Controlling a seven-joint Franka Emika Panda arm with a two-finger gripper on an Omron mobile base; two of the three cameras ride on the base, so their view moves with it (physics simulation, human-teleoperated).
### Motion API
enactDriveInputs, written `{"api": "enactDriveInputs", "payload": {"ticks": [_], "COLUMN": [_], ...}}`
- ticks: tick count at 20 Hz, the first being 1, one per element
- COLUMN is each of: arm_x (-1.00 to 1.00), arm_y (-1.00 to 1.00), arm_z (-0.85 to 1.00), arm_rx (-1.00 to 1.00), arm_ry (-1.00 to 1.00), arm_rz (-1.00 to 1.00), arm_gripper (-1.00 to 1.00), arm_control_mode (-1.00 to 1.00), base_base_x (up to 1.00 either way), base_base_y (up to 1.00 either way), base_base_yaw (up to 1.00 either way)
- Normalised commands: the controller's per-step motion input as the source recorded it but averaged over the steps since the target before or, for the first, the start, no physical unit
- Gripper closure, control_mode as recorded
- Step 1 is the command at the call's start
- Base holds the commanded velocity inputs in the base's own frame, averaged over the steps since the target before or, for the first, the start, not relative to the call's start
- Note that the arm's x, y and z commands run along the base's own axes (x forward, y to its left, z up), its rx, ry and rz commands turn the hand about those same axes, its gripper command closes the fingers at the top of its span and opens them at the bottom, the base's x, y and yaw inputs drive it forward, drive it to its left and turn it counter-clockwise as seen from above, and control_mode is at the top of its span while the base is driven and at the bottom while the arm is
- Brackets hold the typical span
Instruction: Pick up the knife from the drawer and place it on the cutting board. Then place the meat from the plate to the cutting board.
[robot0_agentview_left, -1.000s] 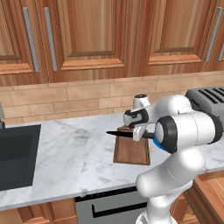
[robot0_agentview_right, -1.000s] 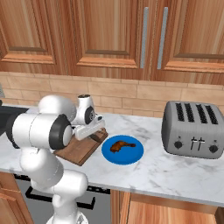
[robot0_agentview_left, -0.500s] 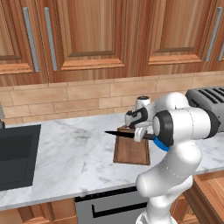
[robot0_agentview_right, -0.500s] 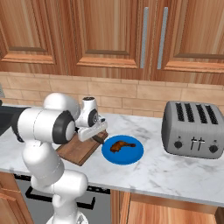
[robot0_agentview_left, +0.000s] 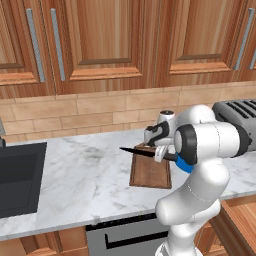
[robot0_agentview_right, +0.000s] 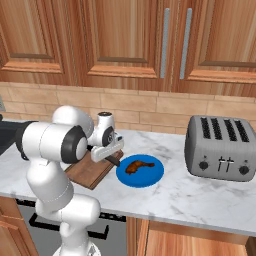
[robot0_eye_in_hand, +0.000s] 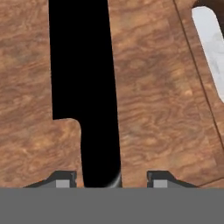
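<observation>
Over dark-brown wooden cutting board (robot0_agentview_left: 149, 172): gripper (robot0_eye_in_hand: 111, 178) released, slim black knife (robot0_eye_in_hand: 85, 87) between spread fingertips, blade toward 12 o'clock.

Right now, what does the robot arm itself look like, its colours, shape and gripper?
The arm is glossy white with rounded, bulbous segments and dark black bands at the joints. Its white two-finger gripper ends in small dark grey fingertips. No cables or markings are visible.

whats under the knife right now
The cutting board lies under the knife; in the hand view its wood grain shows on both sides of the blade. The strip of board directly beneath the knife is covered, so whether the two touch cannot be told.
</observation>
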Motion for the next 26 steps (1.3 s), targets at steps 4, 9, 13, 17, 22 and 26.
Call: {"api": "enactDriveInputs", "payload": {"ticks": [4,9,13,17,22,26], "arm_x": [0.0,-0.09,-0.15,-0.17,-0.12,-0.1], "arm_y": [0.0,0.0,0.0,0.0,0.0,-0.07], "arm_z": [0.0,0.14,0.22,0.27,0.21,0.09], "arm_rx": [0.06,0.04,0.03,0.01,0.0,0.0], "arm_ry": [-0.03,-0.05,-0.05,-0.03,0.0,0.02], "arm_rz": [0.0,0.0,0.0,0.0,-0.08,-0.19], "arm_gripper": [-1.0,-1.0,-1.0,-1.0,-1.0,-1.0], "arm_control_mode": [-1.0,-1.0,-1.0,-1.0,-1.0,-1.0], "base_base_x": [0.0,0.0,0.0,0.0,0.0,0.0], "base_base_y": [0.0,0.0,0.0,0.0,0.0,0.0], "base_base_yaw": [0.0,0.0,0.0,0.0,0.0,0.0]}}
